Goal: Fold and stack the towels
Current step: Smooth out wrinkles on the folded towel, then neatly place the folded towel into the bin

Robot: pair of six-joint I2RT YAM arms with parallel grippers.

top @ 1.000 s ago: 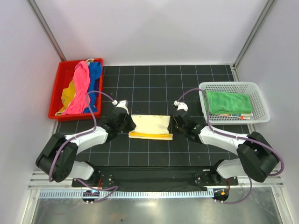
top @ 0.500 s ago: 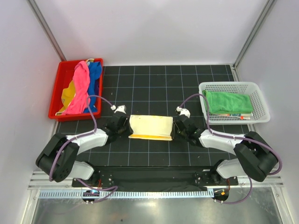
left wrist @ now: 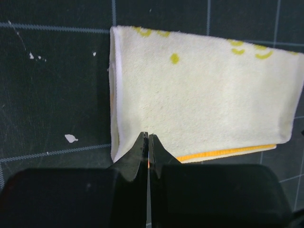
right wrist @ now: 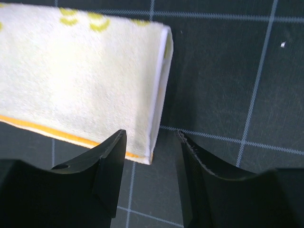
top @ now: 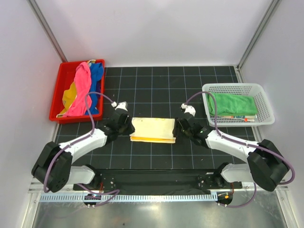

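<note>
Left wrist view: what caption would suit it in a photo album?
The left gripper, shut, sits at one edge of a folded yellow towel on a black gridded mat.

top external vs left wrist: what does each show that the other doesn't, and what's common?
Only top external: the red bin with a pink towel and a blue towel, the white basket holding a green towel, and the right gripper. Only left wrist: the left gripper has its jaws shut at the cream towel's near edge, and there are yellow printed marks and white flecks. Both: the folded cream towel, orange-edged, on the black grid mat.
</note>
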